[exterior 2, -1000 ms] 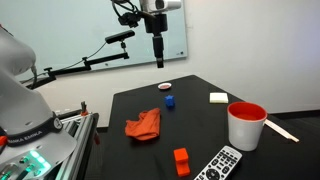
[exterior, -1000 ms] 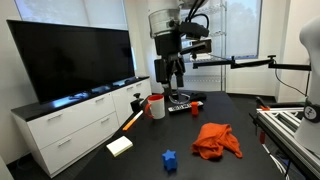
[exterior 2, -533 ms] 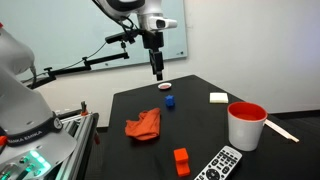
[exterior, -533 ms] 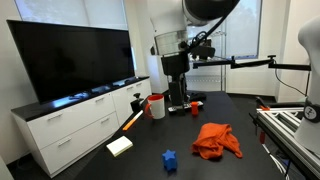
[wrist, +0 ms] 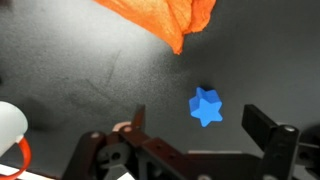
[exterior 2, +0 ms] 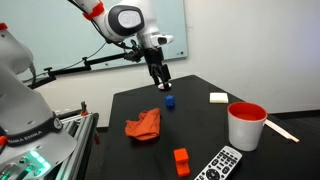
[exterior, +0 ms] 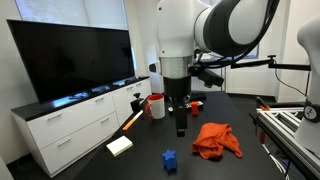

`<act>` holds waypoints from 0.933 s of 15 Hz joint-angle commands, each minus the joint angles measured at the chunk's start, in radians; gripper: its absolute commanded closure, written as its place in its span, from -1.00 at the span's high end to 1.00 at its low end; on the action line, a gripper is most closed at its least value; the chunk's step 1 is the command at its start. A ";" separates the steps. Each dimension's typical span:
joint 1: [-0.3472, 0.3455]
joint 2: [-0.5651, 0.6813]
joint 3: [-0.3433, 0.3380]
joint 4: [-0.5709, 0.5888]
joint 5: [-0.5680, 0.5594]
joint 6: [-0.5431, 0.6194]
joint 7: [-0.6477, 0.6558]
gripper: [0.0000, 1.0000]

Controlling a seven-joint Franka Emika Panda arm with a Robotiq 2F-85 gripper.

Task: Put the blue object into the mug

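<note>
Since a second ago my gripper [exterior: 181,128] has dropped from upper frame to mid-frame, fingers spread wide. In the wrist view I see the blue object [wrist: 206,106] right of centre, above the gap between them, with bare black table [wrist: 90,70] around it. An orange cloth [wrist: 160,20] crowds the top edge, and the mug [exterior: 156,106] stands apart.

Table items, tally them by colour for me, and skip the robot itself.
Blue: 1, the star-shaped block
Orange: 2, the cloth and a small block
White: 3, the mug, a pad and a small round dish
Silver-grey: 1, the remote
Wood: 1, a stick
Total: 8
Not counted: a white thing cut off at the wrist view's edge.
</note>
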 commanded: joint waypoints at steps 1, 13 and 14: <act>0.014 -0.015 -0.013 -0.009 -0.018 -0.031 -0.165 1.00; 0.039 0.166 -0.013 0.166 0.088 -0.091 -0.056 1.00; 0.051 0.187 -0.017 0.186 0.063 -0.079 -0.010 1.00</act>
